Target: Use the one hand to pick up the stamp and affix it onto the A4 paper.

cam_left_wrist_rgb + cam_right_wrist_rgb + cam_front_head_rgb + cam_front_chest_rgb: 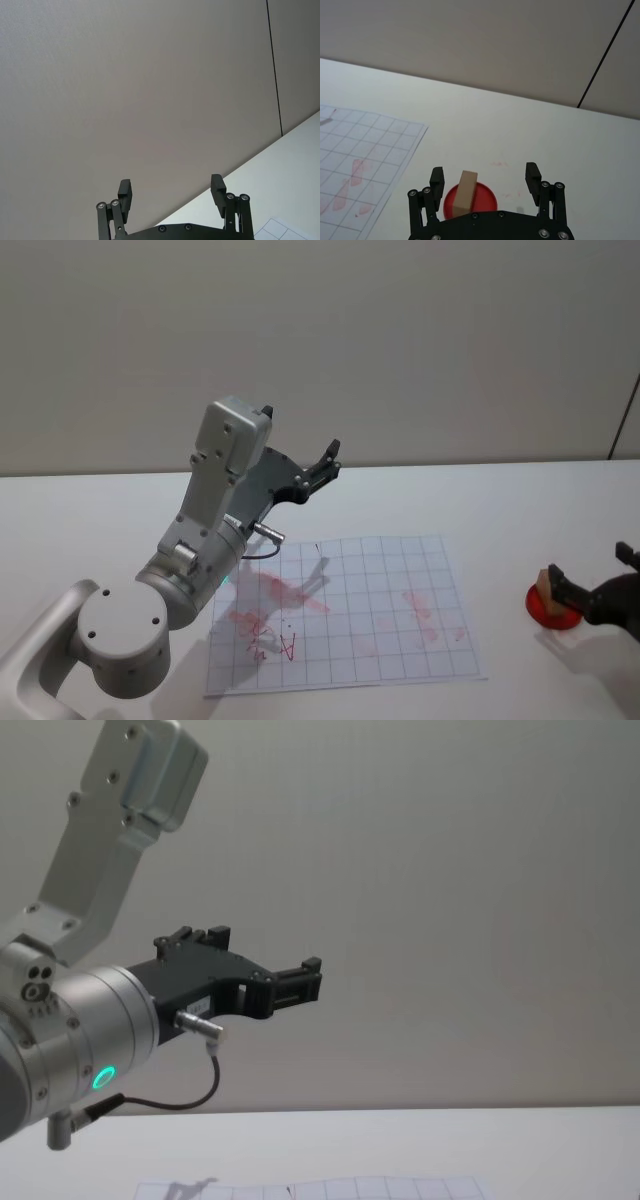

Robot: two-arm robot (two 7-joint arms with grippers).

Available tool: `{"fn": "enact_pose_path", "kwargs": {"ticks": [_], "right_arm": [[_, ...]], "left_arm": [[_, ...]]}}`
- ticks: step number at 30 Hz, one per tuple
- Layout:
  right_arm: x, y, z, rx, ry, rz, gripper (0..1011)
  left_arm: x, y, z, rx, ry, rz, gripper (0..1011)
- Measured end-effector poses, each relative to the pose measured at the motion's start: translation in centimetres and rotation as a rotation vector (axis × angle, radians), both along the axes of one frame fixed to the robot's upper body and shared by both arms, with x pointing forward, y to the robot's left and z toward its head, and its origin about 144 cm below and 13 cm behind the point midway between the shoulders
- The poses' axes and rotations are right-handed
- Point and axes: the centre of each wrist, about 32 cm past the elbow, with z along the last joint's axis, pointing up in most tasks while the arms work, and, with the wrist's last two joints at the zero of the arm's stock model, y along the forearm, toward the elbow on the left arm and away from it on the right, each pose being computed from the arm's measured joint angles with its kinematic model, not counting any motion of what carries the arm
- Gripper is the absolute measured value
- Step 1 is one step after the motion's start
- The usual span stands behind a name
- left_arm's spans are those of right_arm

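The stamp (545,584), a small tan wooden block, stands upright on a round red ink pad (551,612) at the table's right. My right gripper (592,572) reaches in from the right edge, open. In the right wrist view the stamp (466,192) stands between the open fingers, close to one finger (437,181) and well apart from the other; the right gripper (485,181) holds nothing. The A4 paper (372,592), a gridded white sheet with red smudges, lies flat mid-table. My left gripper (327,464) hangs open high above the paper's far edge.
The left arm's silver wrist and elbow (205,540) stand over the paper's left part. The white table (520,510) runs back to a grey wall. Faint red marks (499,163) stain the table beyond the ink pad (481,196).
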Motion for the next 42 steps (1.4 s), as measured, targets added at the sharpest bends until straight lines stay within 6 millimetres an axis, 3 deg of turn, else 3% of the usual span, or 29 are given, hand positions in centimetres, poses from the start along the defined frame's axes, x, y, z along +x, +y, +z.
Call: {"fn": "enact_pose_path", "kwargs": {"ticks": [28,35,42], "right_arm": [[0.4,1.4,-2.6,-0.053,0.090,0.019,994],[0.6,1.6,-2.8,-0.057,0.091,0.024,868],[0.7,1.7,-2.9,-0.059,0.092,0.028,629]], "left_arm": [[0.0,0.0,0.0,0.000,0.000,0.000,1001],[0.0,0.0,0.0,0.000,0.000,0.000,1001],[0.0,0.0,0.0,0.000,0.000,0.000,1001]]}}
